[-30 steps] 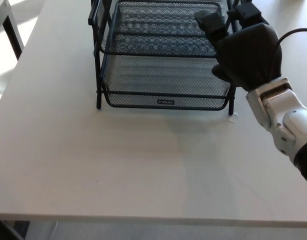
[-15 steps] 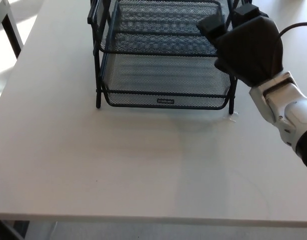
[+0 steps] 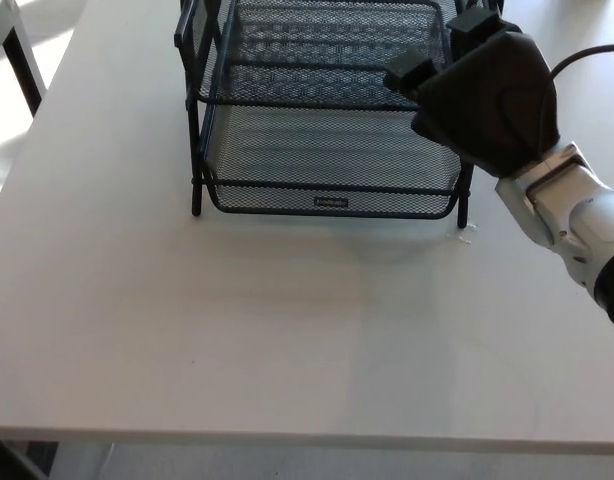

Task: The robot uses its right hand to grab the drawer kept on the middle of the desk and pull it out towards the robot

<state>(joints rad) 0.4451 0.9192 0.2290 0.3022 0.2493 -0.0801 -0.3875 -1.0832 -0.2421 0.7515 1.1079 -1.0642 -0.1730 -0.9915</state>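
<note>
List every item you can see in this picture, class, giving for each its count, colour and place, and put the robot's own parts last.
Desk: one, off-white, fills most of the view.
Mesh tray rack: one, black, at the desk's far middle.
Upper tray: one, black mesh, top tier of the rack.
Lower drawer: one, black mesh, bottom tier, small label on its front rim.
Small clear bit: one, pale, on the desk by the rack's front right foot.
Second table: one, white top with dark leg, far left corner.
Right hand: one, black, over the rack's right front corner.
Right forearm: one, white, right edge.
</note>
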